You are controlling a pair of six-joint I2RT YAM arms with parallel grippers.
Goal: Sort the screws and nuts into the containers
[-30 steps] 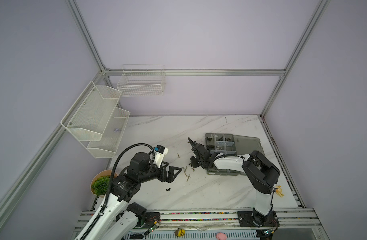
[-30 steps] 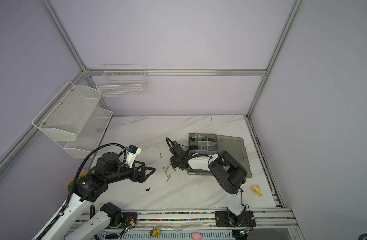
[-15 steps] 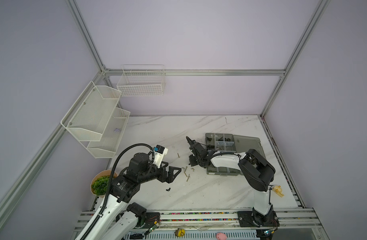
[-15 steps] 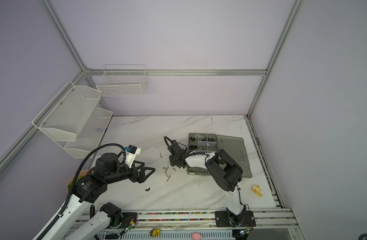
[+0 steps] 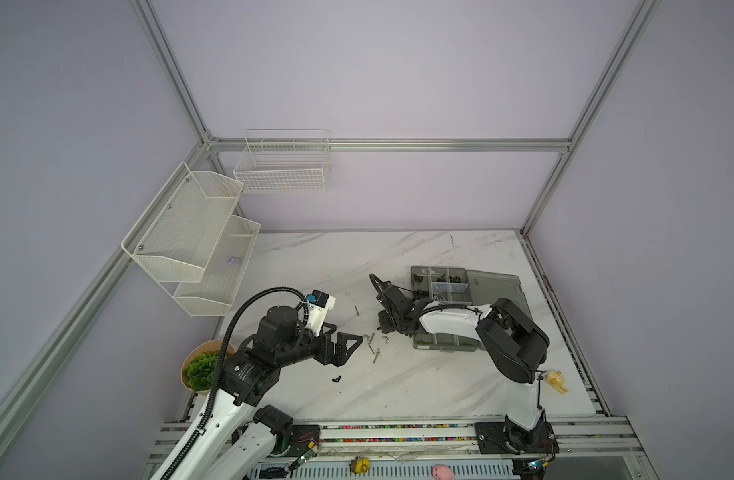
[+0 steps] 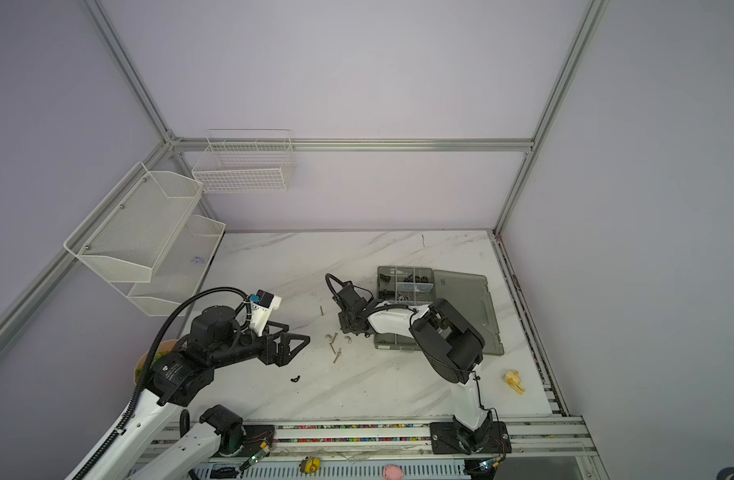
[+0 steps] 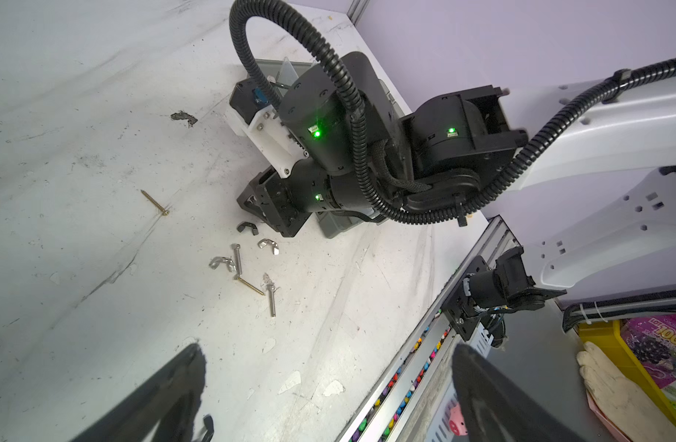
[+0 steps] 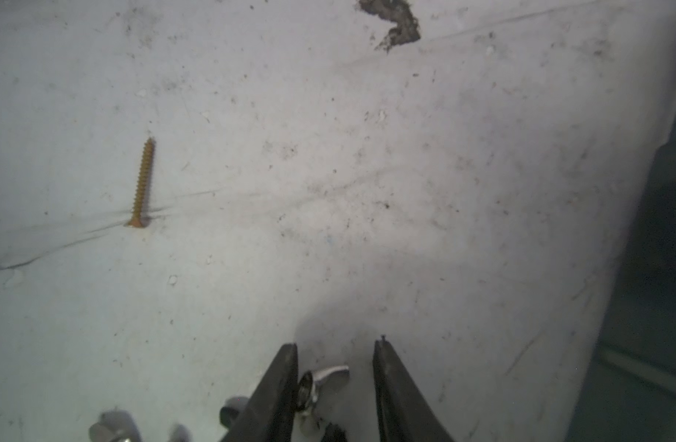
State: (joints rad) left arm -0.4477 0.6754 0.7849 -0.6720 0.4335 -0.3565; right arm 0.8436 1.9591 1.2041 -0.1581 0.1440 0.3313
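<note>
Right fingers [image 8: 275, 394] parted around silver wing nut [image 8: 323, 382], partly hidden; left fingers [image 7: 168, 394] spread wide, blurred, cut off.

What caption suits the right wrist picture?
Right tool, jaws apart, straddles a shiny silver wing nut on the white marble-patterned table; a thin brass-coloured screw lies apart.

White mesh shelves [image 5: 182, 237] and a wire basket [image 5: 282, 166] hang above the marble table [image 5: 398, 257].
</note>
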